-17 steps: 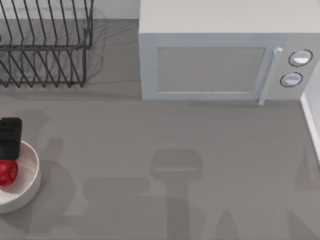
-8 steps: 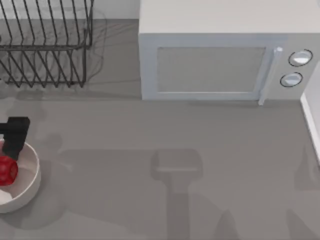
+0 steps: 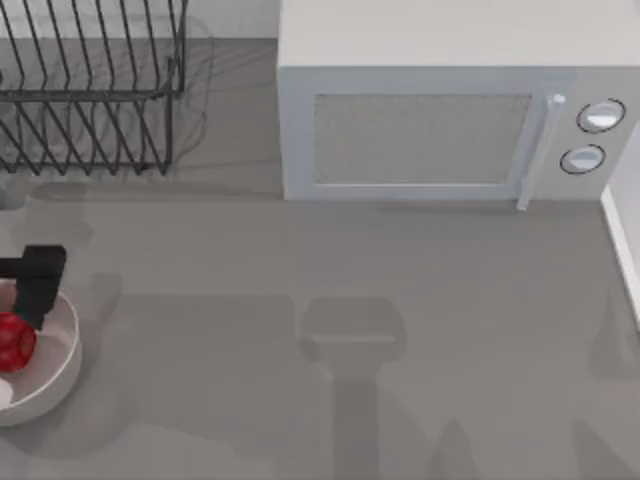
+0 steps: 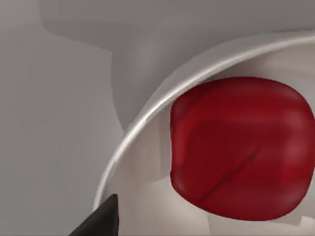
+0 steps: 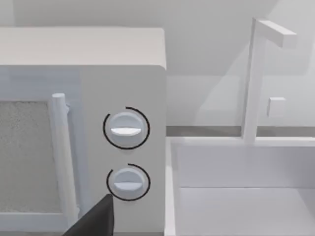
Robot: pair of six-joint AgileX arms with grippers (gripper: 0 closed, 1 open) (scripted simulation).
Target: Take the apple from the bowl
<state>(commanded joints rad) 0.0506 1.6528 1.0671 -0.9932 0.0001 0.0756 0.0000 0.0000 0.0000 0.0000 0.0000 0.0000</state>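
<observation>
Here the apple (image 3: 14,341) sits inside the bowl (image 3: 68,350) at the lower left of the top view, against the desk's left edge. The left gripper (image 3: 36,285) hangs over the bowl's far rim just beside the fruit, likely lining up a grasp; whether its fingers are apart I cannot tell. The right arm looks parked, its wrist camera facing the microwave (image 5: 83,123) and sink (image 5: 246,196).

Lighting even, soft, moderately bright; no dark view. Broad soft-edged shadows on grey table (image 3: 300,280), arm-shaped patches across middle and lower part in top view. Wire rack (image 3: 90,90) casts thin line shadows at its right. Apple (image 4: 241,147) glossy, faint sheen, no harsh glare. Bowl (image 4: 147,113) rim catches bright highlight. Microwave (image 3: 440,120) evenly lit. No visible edge distortion.
</observation>
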